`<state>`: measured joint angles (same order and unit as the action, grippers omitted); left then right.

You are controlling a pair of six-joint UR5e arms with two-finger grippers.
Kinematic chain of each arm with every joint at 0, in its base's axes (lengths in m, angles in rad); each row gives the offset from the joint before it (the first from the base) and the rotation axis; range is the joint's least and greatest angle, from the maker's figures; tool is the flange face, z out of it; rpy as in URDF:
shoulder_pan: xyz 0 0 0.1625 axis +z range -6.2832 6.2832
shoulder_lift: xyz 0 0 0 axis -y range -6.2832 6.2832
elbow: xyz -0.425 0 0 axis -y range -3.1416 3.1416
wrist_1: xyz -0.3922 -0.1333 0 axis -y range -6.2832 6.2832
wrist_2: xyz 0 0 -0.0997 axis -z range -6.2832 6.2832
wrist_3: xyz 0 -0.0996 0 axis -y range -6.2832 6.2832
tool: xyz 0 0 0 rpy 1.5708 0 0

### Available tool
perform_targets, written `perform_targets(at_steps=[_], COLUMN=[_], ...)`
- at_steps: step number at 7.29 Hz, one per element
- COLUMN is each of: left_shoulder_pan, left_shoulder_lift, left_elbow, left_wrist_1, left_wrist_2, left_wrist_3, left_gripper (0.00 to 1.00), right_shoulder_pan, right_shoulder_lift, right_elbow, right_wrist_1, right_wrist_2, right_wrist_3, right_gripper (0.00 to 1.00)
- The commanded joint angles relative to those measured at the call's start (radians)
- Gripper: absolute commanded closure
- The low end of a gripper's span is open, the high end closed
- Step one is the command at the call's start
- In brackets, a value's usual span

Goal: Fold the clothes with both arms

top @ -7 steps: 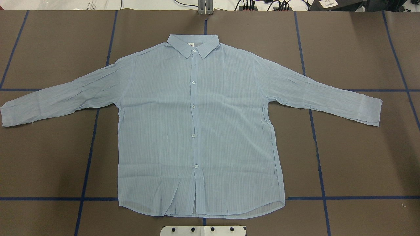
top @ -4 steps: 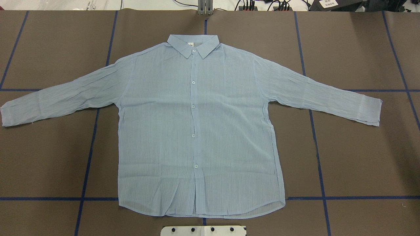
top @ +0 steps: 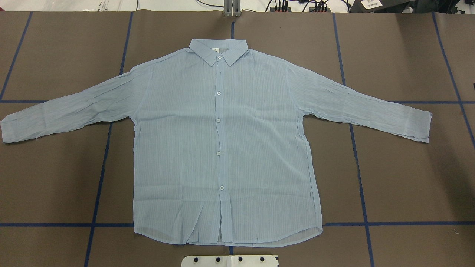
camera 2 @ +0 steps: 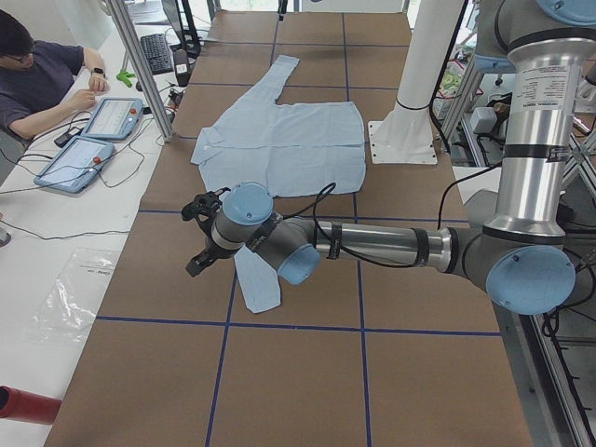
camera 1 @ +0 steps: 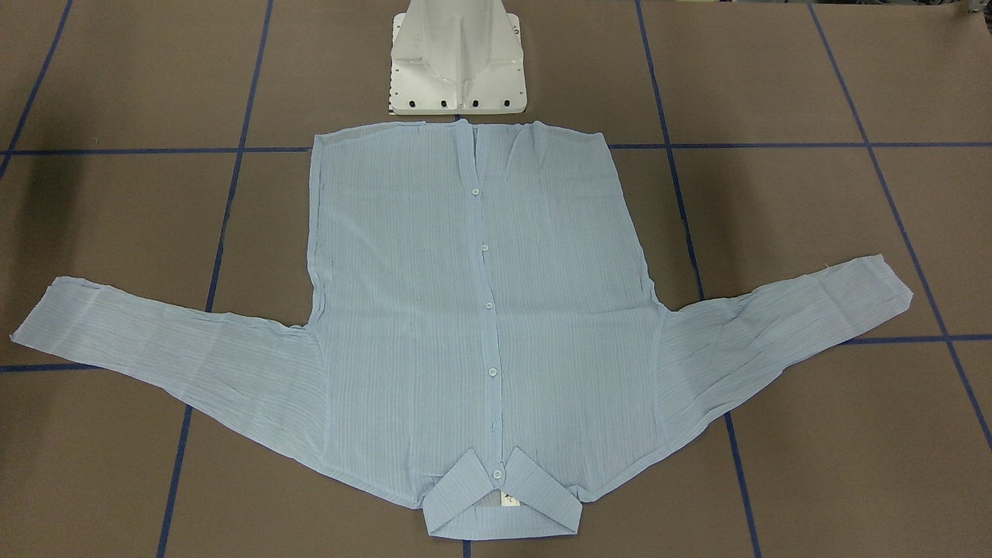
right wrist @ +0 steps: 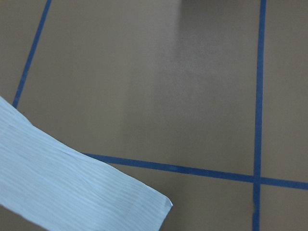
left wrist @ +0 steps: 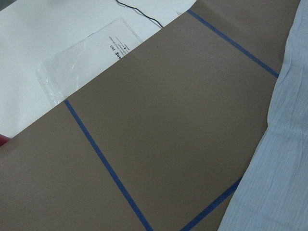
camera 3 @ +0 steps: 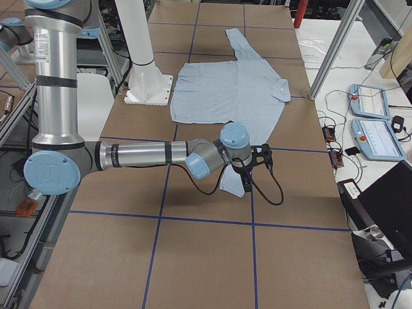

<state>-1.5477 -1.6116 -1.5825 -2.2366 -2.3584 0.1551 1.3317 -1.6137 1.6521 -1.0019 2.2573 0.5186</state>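
- Surface: I am looking at a brown table (top: 408, 178) gridded with blue tape lines (top: 99, 178). A white bench (camera 2: 56, 251) runs along its operators' side.
- Task item: the shirt (top: 222, 148) lies flat and buttoned at the table's centre. Its collar (top: 218, 52) points toward the operators, and its hem sits just short of the white pedestal base (camera 1: 457, 62).
- Left side: the left arm (camera 2: 372, 244) hovers high, with the left gripper (camera 2: 198, 237) near the left sleeve (top: 55, 115) cuff. Its fingers are wide open.
- Right side: the right arm (camera 3: 141, 154) mirrors it lower down, with the right gripper (camera 3: 257, 164) near the right sleeve (top: 371, 107) cuff. Its fingers are likewise wide open.
- Surroundings: a person (camera 2: 37, 84) sits at two tablet controllers (camera 2: 76, 163), and a plastic bag (left wrist: 86, 53) lies on the bench.
- Edges: an aluminium post (camera 2: 144, 79) stands at the operators' edge, and the brown surface extends past both cuffs.
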Motion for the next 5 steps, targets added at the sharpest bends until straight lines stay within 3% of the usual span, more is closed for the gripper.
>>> perform_targets(at_steps=[1,3,5], left_shoulder_pan=[0.0,0.0,0.0], left_shoulder_lift=[0.002,0.004,0.004], left_elbow=[-0.002,-0.004,-0.005], left_wrist_1=[-0.003,-0.003,-0.003], left_wrist_2=[-0.001,-0.001,-0.001], left_wrist_3=[0.0,0.001,0.001], left_gripper=[0.0,0.0,0.0], right_shoulder_pan=[-0.181,-0.236,-0.294], right_shoulder_lift=[-0.025,-0.034,-0.034], right_elbow=[-0.097,-0.248,-0.25], right_wrist_1=[0.258,0.547,0.572], right_wrist_2=[-0.212,-0.219,-0.28], right_wrist_3=[0.364,0.536,0.598], right_gripper=[0.02,0.09,0.2])
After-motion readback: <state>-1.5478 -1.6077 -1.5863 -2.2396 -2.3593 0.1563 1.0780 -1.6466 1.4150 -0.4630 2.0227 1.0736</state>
